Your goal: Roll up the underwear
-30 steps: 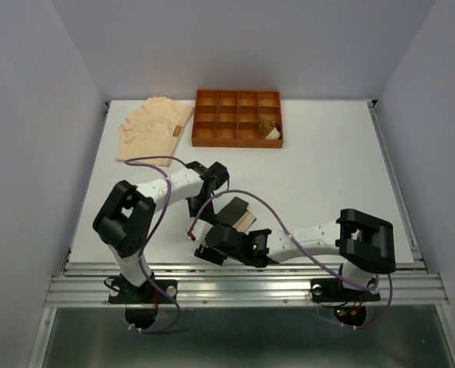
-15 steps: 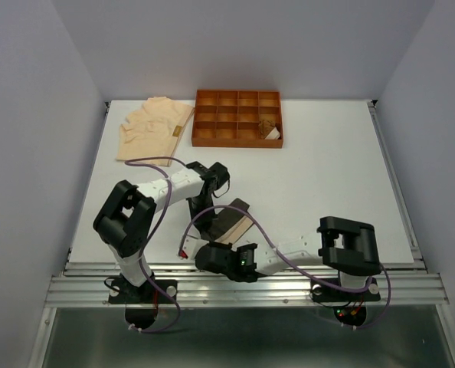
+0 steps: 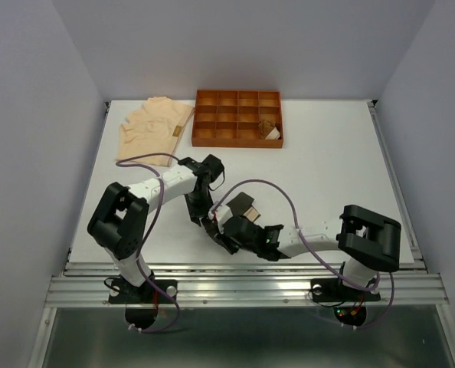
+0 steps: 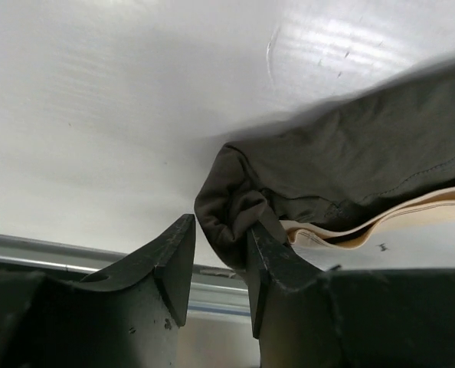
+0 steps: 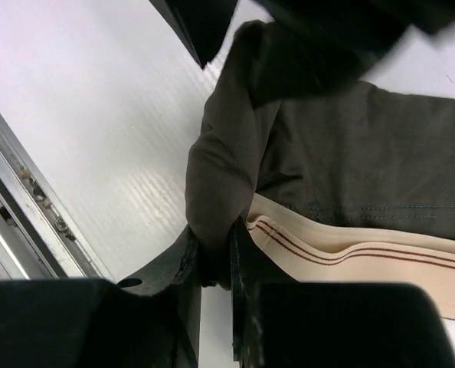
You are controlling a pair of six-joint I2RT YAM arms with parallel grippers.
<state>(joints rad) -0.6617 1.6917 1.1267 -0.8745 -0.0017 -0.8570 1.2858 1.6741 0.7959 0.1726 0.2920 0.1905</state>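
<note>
A dark grey underwear (image 3: 243, 205) with a cream, red-striped waistband (image 5: 350, 245) lies near the table's front edge. My right gripper (image 5: 212, 257) is shut on a bunched fold at the garment's corner (image 5: 216, 176). My left gripper (image 4: 216, 257) stands open around that same corner (image 4: 227, 211), and the fabric rests against its right finger (image 4: 277, 268). From above, both grippers, left (image 3: 208, 221) and right (image 3: 224, 230), meet at the garment's near-left end. A pale peach underwear (image 3: 152, 129) lies flat at the back left.
An orange-brown compartment tray (image 3: 237, 140) stands at the back centre with a small rolled brownish piece (image 3: 270, 129) in one cell. The metal rail (image 3: 243, 268) at the front edge runs just in front of the grippers. Purple cables loop over both arms.
My right gripper closed on the dark underwear's corner fold. My left gripper then opened and let go of that fold, staying beside it.
</note>
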